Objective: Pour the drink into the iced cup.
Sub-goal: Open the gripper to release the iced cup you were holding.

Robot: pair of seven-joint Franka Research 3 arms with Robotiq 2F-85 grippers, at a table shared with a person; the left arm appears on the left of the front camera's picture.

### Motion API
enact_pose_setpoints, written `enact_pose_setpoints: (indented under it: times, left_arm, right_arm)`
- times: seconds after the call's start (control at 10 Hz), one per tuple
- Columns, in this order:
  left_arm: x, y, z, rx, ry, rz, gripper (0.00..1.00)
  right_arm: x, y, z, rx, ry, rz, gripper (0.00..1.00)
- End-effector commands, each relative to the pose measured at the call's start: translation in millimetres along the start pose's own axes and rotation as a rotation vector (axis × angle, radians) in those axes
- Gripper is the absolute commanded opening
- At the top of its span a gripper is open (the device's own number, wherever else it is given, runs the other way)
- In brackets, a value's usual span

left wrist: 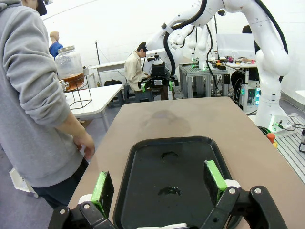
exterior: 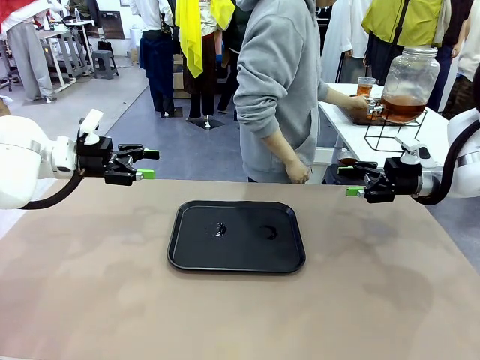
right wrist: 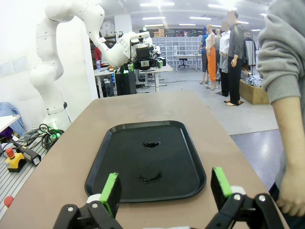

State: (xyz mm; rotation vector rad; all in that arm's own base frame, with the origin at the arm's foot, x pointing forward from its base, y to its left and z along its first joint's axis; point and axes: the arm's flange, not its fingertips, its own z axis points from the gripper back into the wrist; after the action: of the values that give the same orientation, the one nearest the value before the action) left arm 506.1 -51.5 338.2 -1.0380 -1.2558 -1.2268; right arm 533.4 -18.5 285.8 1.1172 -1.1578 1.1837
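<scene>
While the person in the grey hooded top [exterior: 279, 90] stands turned toward a white side table [exterior: 352, 135] beyond the far edge, the left black two-finger gripper with green pads [exterior: 147, 164] hangs above the left part of the brown table [exterior: 90, 285], jaws spread wide and holding nothing, likely parked until a cup arrives; at the middle lies a black rounded-rectangle plastic tray [exterior: 187, 255], bare but for two small wet smears, seemingly the place meant for the pouring; to the right the other black green-padded gripper [exterior: 354, 182] hovers likewise released and empty, facing inward; behind it on the side table the amber-brown drink [exterior: 402, 109] sits in a big round glass dispenser jar [exterior: 409, 75] on a black wire stand [exterior: 390, 133], the person's hand [exterior: 357, 107] at its tap, a small clear cup of drink [exterior: 366, 86] just beside; I see no iced cup; the person's body stands to the left of the jar.
</scene>
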Motion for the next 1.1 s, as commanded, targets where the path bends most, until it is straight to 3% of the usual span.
enact_pose_setpoints:
  times: [0.0,1.0]
  left_arm:
    - [0.8,-0.8,-0.3,-0.003,0.009,-0.003,1.0]
    - [0.8,-0.8,-0.3,-0.003,0.009,-0.003,1.0]
  right_arm:
    - [2.5,-0.4,-1.8,-0.002,0.007,0.0,1.0]
    - [2.5,-0.4,-1.8,-0.002,0.007,0.0,1.0]
